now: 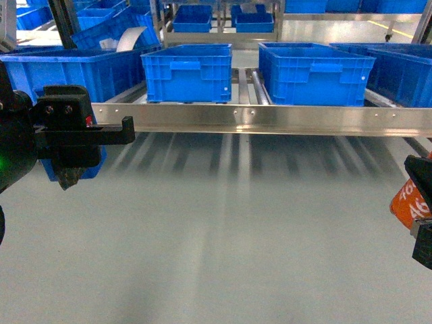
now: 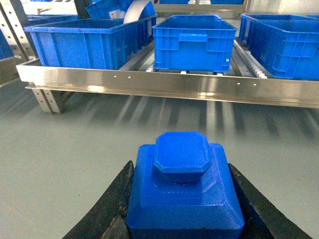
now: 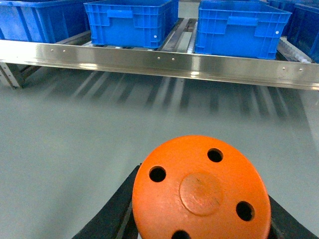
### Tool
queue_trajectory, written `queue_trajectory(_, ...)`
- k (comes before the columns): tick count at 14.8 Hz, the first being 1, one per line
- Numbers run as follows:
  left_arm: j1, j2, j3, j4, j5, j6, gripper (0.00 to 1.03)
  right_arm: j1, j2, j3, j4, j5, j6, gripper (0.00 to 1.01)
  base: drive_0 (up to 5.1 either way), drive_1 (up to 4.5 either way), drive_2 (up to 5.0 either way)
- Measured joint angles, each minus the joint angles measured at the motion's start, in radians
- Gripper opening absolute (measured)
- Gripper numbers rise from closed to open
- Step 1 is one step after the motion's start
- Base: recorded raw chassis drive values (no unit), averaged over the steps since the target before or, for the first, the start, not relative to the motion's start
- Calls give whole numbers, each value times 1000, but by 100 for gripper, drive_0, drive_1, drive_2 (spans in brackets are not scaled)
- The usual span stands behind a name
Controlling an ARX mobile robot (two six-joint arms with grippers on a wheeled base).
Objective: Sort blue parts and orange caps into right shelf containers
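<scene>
- At the near left of the head view, the left gripper [image 1: 101, 135] hangs above the grey floor [image 1: 223, 236], its dark body filling the left edge and one finger pointing right toward the shelf rail.
- In the left wrist view that gripper [image 2: 184, 199] has its jaws clamped on a blue part [image 2: 183, 191] (a stepped block with a rounded raised top), one black finger [image 2: 107, 209] pressed against each side.
- At the near right edge of the head view, the right gripper [image 1: 422, 216] shows only in part, with an orange cap [image 1: 408, 199] between its fingers; white printing shows on the cap's side, cut off by the frame.
- From the right wrist view, the right gripper [image 3: 199, 199] holds the orange cap [image 3: 201, 189] with its flat top facing the camera, four small holes around a central disc.
- Far across the floor, a metal shelf rail [image 1: 270, 120] runs left to right, and behind it stand blue crates [image 1: 314, 73] on rollers; one [image 1: 187, 73] sits left of centre, others flank them.
- Both held pieces are well short of the rail, over bare floor.
</scene>
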Motion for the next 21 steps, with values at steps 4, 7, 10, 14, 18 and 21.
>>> queue_trajectory(4, 0, 0, 0, 0, 0, 0, 40, 0, 0, 0, 0, 0, 0, 44, 0, 0, 0)
queue_trajectory(7, 0, 0, 0, 0, 0, 0, 40, 0, 0, 0, 0, 0, 0, 44, 0, 0, 0)
queue_trajectory(10, 0, 0, 0, 1, 2, 0, 40, 0, 0, 0, -1, 0, 0, 44, 0, 0, 0)
queue_trajectory(14, 0, 0, 0, 0, 0, 0, 40, 0, 0, 0, -1, 0, 0, 44, 0, 0, 0)
queue_trajectory(18, 0, 0, 0, 0, 0, 0, 40, 0, 0, 0, 0, 0, 0, 44, 0, 0, 0)
queue_trajectory(21, 0, 0, 0, 0, 0, 0, 40, 0, 0, 0, 0, 0, 0, 44, 0, 0, 0)
